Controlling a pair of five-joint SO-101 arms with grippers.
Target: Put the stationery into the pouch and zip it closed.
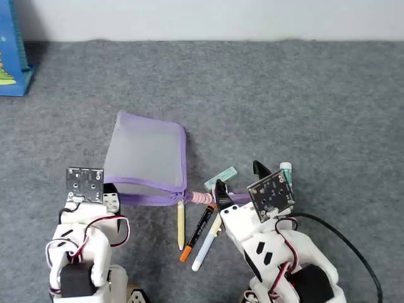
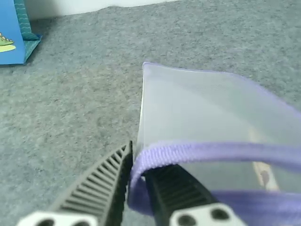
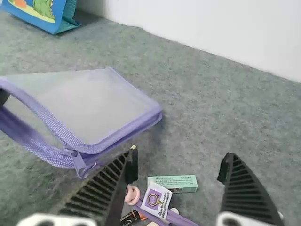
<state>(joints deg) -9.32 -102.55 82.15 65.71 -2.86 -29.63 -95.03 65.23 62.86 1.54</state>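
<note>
Left gripper point(image 2: 138, 160), jaws tight on the pouch point(image 2: 211, 108) rim; right gripper point(image 3: 181, 154), jaws wide apart, empty, above the green box point(image 3: 172, 183).

Wide open across the counter's point(image 1: 303, 95) far half and right side. Crowded near the front edge: pouch point(image 1: 148, 158), pens point(image 1: 201, 227) and eraser point(image 1: 221, 178) just beside. Blue box point(image 1: 11, 57) in far left corner.
</note>
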